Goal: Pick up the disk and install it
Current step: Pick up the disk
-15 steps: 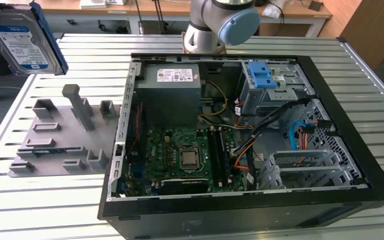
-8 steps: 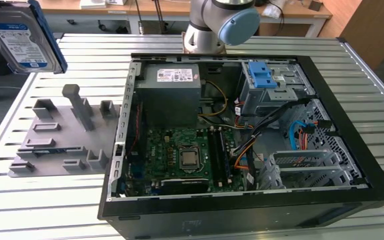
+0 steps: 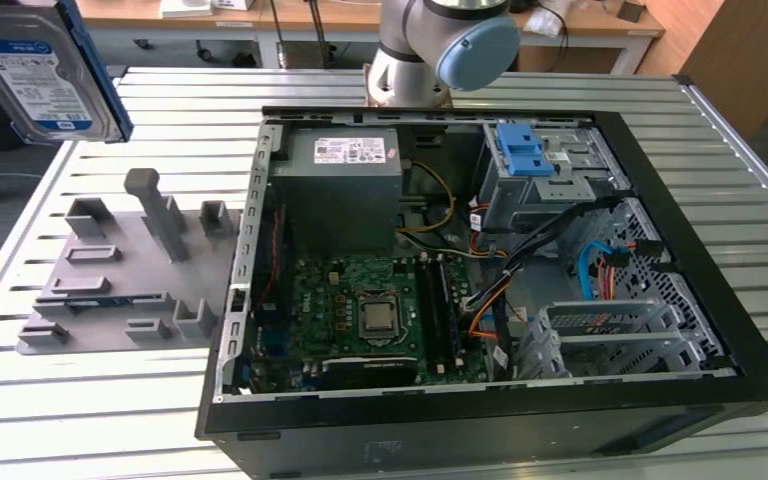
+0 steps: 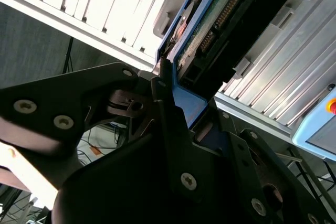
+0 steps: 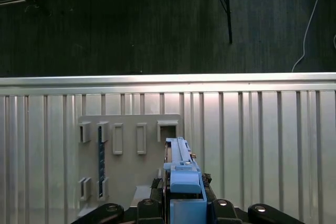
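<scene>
Blue-framed, the disk (image 3: 40, 75) is hanging at the upper left of your exterior view, above the slatted table (image 3: 77, 400), well apart from the open computer case (image 3: 704, 330). In the second wrist view, your gripper (image 4: 173, 85) is clamping the disk's blue end.

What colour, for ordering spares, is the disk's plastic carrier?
It's a blue plastic carrier around the silver-grey disk; exterior view shows best.
</scene>
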{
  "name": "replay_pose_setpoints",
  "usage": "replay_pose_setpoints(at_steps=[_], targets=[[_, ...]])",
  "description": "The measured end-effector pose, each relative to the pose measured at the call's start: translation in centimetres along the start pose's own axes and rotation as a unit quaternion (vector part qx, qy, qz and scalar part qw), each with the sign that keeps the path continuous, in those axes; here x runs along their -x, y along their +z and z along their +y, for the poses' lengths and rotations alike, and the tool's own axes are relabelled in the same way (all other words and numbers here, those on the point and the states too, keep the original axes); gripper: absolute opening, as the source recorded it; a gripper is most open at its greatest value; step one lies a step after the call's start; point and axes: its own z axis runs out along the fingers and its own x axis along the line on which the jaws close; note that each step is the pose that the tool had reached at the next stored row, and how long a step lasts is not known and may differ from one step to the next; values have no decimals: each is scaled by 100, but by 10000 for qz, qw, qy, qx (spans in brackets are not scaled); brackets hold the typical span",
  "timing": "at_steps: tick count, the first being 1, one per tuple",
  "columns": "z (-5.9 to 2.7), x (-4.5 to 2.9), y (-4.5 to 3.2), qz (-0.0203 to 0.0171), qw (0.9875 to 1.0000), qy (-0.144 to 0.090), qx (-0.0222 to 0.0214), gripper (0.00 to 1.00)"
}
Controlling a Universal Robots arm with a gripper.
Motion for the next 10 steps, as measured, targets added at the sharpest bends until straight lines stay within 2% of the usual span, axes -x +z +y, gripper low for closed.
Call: replay_pose_setpoints(at_steps=[10], targets=[[1, 3, -215, -1, 10000, 0, -2, 36]])
